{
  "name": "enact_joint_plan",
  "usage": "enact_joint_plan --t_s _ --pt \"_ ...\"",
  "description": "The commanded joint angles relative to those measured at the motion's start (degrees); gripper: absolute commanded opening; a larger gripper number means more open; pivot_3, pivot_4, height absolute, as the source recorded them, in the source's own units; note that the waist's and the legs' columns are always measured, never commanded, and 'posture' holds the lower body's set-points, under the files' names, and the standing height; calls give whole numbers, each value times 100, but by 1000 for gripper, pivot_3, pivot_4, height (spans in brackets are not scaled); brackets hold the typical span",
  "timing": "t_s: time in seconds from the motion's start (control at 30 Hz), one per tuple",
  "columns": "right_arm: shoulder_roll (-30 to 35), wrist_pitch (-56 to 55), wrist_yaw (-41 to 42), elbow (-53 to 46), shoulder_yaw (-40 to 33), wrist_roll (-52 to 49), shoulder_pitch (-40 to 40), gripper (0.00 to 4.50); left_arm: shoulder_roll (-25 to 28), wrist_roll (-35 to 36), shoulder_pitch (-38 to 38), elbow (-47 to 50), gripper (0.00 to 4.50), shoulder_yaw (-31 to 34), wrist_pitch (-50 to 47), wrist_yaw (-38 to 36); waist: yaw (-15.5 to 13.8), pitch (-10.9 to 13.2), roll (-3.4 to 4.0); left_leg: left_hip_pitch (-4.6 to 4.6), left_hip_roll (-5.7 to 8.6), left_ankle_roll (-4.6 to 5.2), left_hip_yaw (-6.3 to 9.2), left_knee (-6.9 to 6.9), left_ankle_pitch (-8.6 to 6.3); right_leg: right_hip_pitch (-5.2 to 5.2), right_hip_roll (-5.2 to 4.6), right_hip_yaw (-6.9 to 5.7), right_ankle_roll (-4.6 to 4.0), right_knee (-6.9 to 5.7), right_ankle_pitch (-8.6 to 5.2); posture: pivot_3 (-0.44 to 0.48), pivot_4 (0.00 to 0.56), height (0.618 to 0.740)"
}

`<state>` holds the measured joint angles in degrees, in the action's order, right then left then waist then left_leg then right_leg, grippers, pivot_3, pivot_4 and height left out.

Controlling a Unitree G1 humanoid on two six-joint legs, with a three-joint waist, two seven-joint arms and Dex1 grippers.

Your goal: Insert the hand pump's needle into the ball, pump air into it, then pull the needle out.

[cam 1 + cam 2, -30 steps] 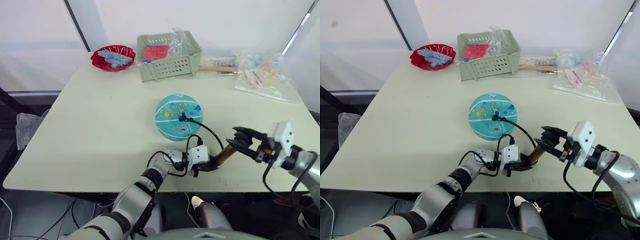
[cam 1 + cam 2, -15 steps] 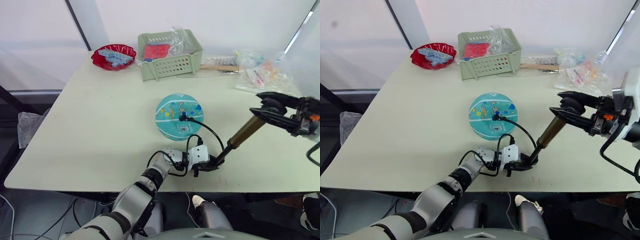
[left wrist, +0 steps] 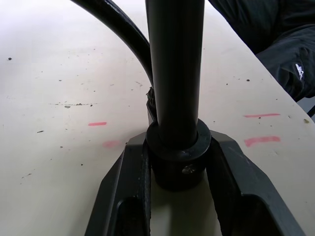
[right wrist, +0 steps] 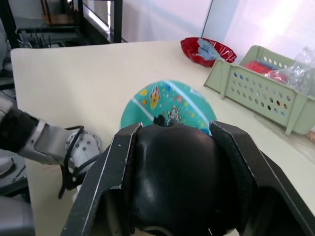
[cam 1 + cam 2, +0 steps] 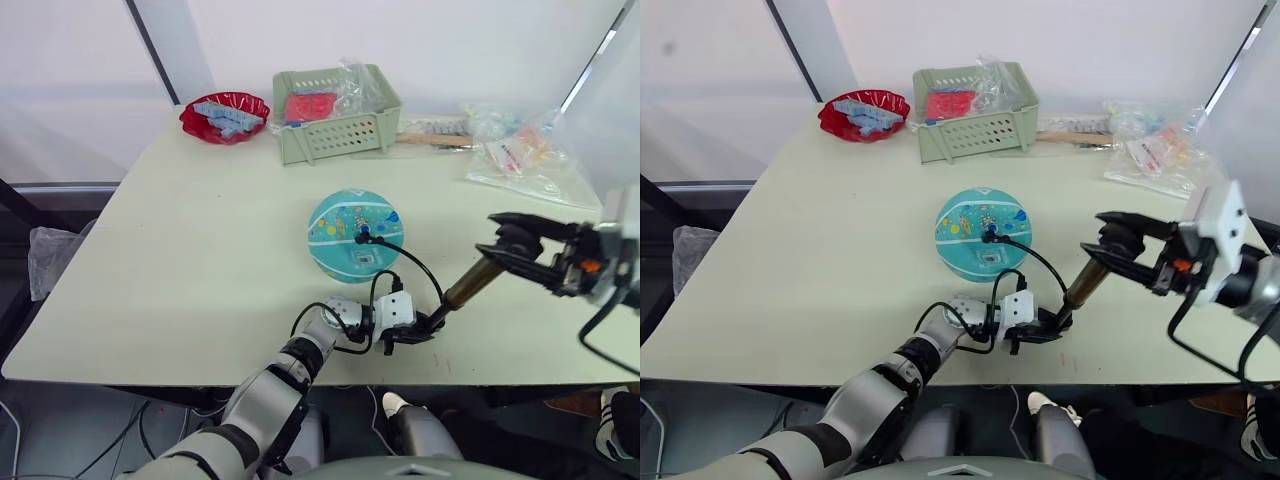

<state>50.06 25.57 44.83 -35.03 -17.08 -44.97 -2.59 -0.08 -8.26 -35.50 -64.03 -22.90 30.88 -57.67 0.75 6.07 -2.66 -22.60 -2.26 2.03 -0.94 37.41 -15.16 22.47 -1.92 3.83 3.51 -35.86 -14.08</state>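
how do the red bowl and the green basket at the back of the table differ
The red bowl is round, shallow and glossy; the green basket is rectangular, deeper, with perforated walls. The red bowl holds pale blue pieces; the green basket holds something red and clear plastic. Both sit at the table's far edge.

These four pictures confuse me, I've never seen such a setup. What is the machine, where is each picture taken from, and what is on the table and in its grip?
It is a two-armed humanoid robot. The two wide pictures come from cameras in its head, looking down over the table; the two close-ups come from a camera on each wrist.

The left gripper pins the base of a hand pump to the table edge, its fingers on either side of the black end cap. The right gripper grips the pump's black handle at the top. A thin black hose runs to a teal ball, where it plugs in.

Further back lie a red dish, a green basket and plastic bags.
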Motion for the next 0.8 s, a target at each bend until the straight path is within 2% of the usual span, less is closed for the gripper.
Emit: enact_joint_plan --t_s 0.03,0.2,0.3,0.37,0.5,0.8 --pt "-232 -425 -26 558 759 1147 -418 1669 246 -452 360 -571 1081 -267 -273 -176 0 -6 -4 1 0 0 0 0 0 -1 0 0 0 0 0 0 150 736" --pt "-738 -1357 -166 1322 1530 2215 -616 1669 272 -452 393 -554 1081 -265 -268 -185 1 -30 -17 15 -1 0 0 -2 0 -9 1 -4 -8 -1 -4 0 150 736" --pt "-933 -1565 -136 1332 1448 2116 -521 1669 276 -461 391 -553 1081 -266 -266 -182 -1 -24 7 23 -3 0 9 -4 0 -20 6 -15 -21 -1 -8 0 150 736" --pt "-1110 -1536 -117 1133 1169 1593 -339 1669 277 -465 392 -552 1081 -268 -262 -185 -2 -18 5 30 -2 0 5 -6 0 -26 4 -12 -22 -1 -8 0 150 736" --pt "-824 -1293 131 883 716 1160 -70 1669 271 -466 391 -553 1081 -270 -260 -189 -2 8 37 42 -2 0 3 -7 0 -37 1 -10 -22 -1 -8 0 150 736" --pt "328 187 190 468 -650 -552 808 1669 268 -458 344 -571 1081 -279 -281 -191 -17 64 74 25 6 0 10 -5 0 -33 -6 -15 -21 1 -8 0 150 736"
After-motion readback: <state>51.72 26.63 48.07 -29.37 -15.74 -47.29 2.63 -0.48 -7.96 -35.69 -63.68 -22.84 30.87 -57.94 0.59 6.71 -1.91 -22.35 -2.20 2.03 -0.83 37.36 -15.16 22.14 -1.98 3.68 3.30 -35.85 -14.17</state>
